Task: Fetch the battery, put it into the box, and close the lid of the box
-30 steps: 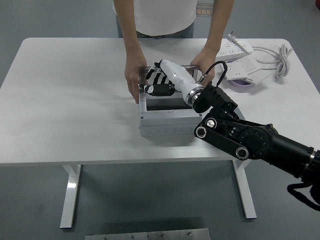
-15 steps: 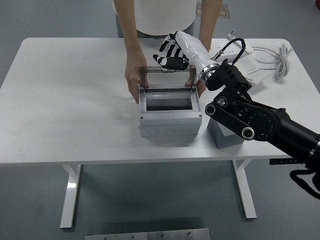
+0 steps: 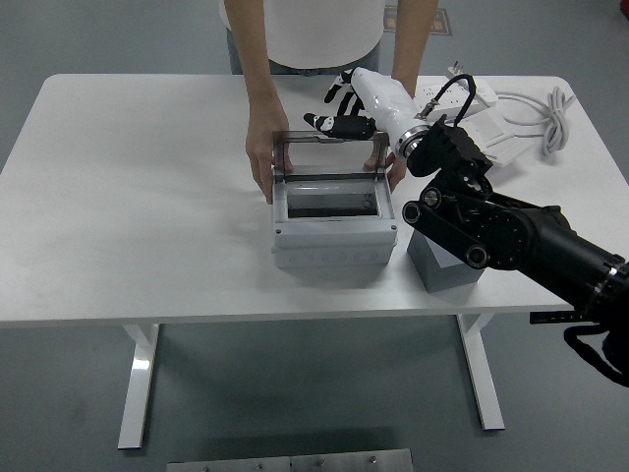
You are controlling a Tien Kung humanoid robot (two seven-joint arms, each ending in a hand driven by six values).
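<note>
From the head view, the right hand (image 3: 346, 110) has dipped slightly since half a second ago, its fingers spread and holding nothing, thumb at the top edge of the raised lid (image 3: 328, 153) of the grey box (image 3: 334, 241). A person's hands (image 3: 263, 167) steady the box at both sides. No battery or legible writing can be made out; a grey block (image 3: 439, 267) sits just right of the box.

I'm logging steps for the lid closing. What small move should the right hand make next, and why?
Probably push the lid forward and down. It stands upright over the open box, the right hand sits at its top edge, and the person's hands steady the box.
</note>
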